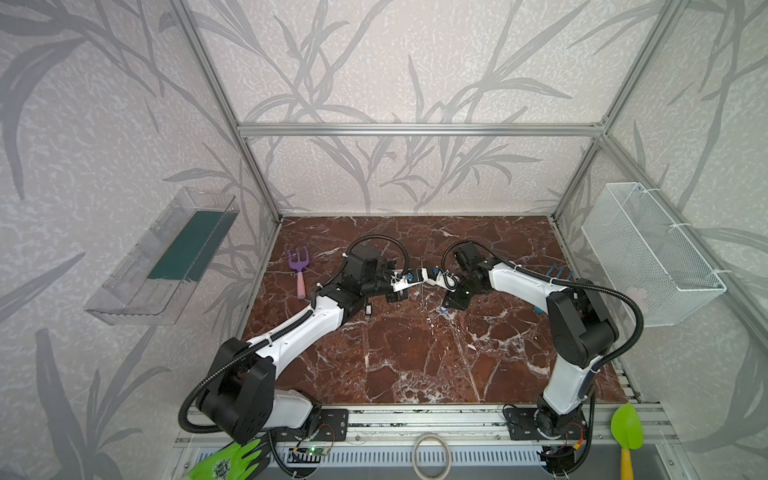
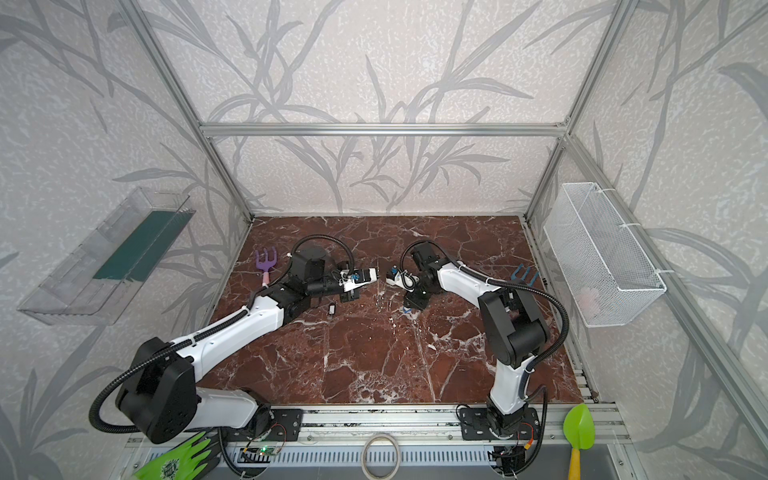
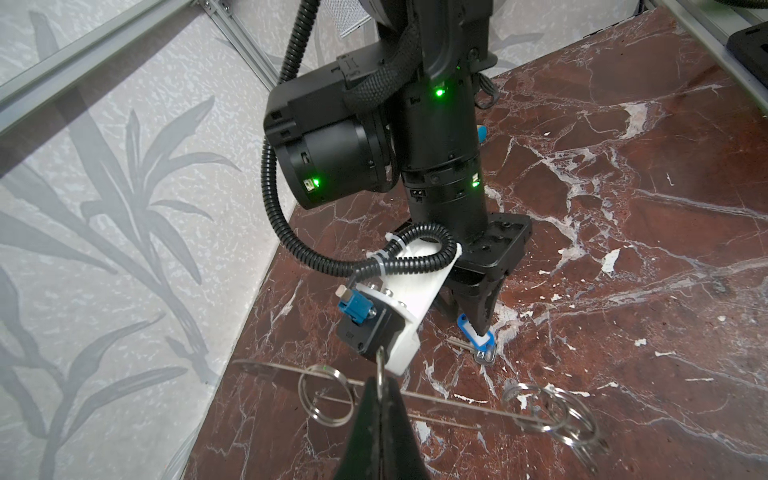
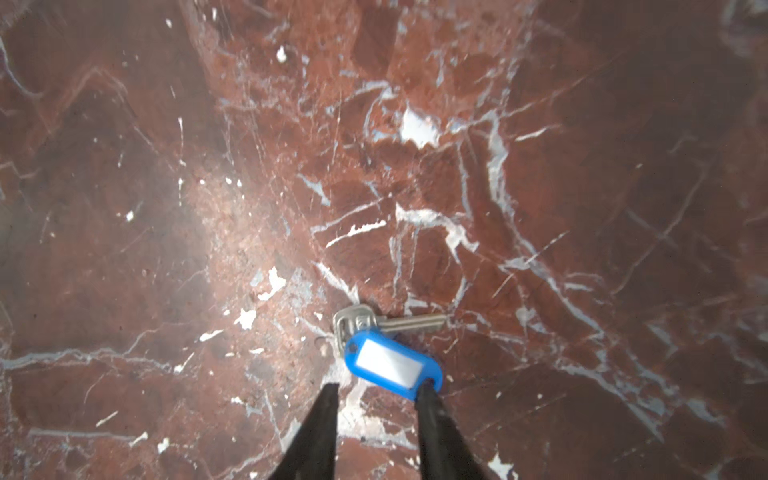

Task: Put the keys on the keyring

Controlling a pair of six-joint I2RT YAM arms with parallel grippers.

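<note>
My left gripper [image 3: 380, 384] is shut on a small loop at the edge of the keyring [image 3: 436, 401]. The keyring is a thin grey metal plate seen edge-on, with split rings [image 3: 322, 395] hanging from it. In both top views it shows only as faint thin lines [image 1: 422, 291] between the two arms. The silver key with the blue tag [image 4: 390, 365] lies flat on the marble. My right gripper [image 4: 378, 388] stands open over it, one fingertip [image 4: 428, 390] touching the tag's end. The black-and-white key [image 1: 368, 309] lies beside the left arm.
A purple toy rake [image 1: 298, 266] lies at the far left of the marble and a blue rake [image 1: 561, 272] at the right. A wire basket [image 1: 652, 249] and a clear bin [image 1: 158, 257] hang on the side walls. On the front rail are a pale ring [image 1: 432, 455], a green glove [image 1: 228, 461] and a trowel [image 1: 627, 428].
</note>
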